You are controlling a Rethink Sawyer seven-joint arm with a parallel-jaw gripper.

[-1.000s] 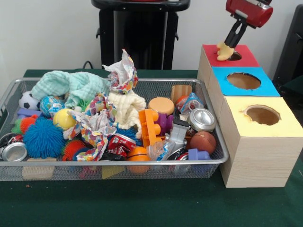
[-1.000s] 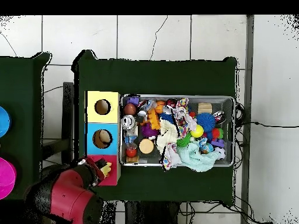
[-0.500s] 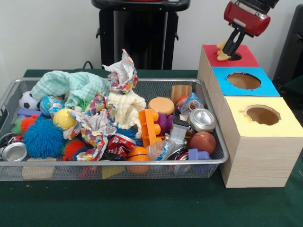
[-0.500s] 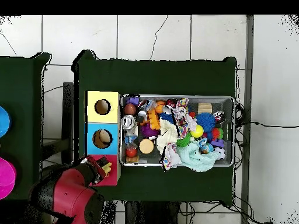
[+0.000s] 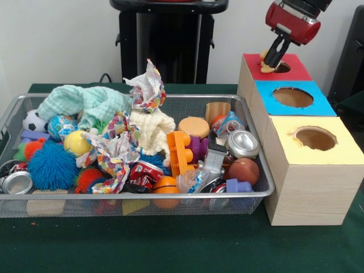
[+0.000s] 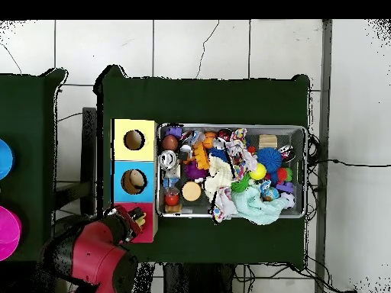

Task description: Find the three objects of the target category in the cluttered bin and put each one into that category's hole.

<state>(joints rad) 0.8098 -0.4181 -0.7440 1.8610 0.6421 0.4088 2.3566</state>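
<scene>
Right now I see the pincer [image 5: 273,58] hanging over the red-topped box [image 5: 290,69], its dark tips at the near rim of that box's hole [image 5: 281,67]. A small yellow object [image 5: 265,55] shows just beside the tips, on the box top at the hole's edge; I cannot tell whether the tips are clamped on it or apart. From overhead, the red arm [image 6: 88,255] covers most of the red-topped box, and a bit of yellow shows by the pincer.

Next in the row stand the blue-topped box [image 5: 310,105] and the yellow-topped box [image 5: 335,151], each with a round hole; overhead, something pale lies inside the blue one's hole.

Beside the boxes on the green counter [image 5: 170,244] sits the wire mesh bin [image 5: 136,196], heaped full. I make out a mint cloth [image 5: 85,101], a cream cloth [image 5: 152,128], crumpled patterned paper [image 5: 116,145], a blue spiky ball [image 5: 52,165], a yellow ball [image 5: 77,142], a small soccer ball [image 5: 34,120], an orange plastic block [image 5: 179,152], a red soda can [image 5: 145,172], a silver can [image 5: 243,143], a brown ball [image 5: 244,169] and a tan round block [image 5: 193,126].
</scene>
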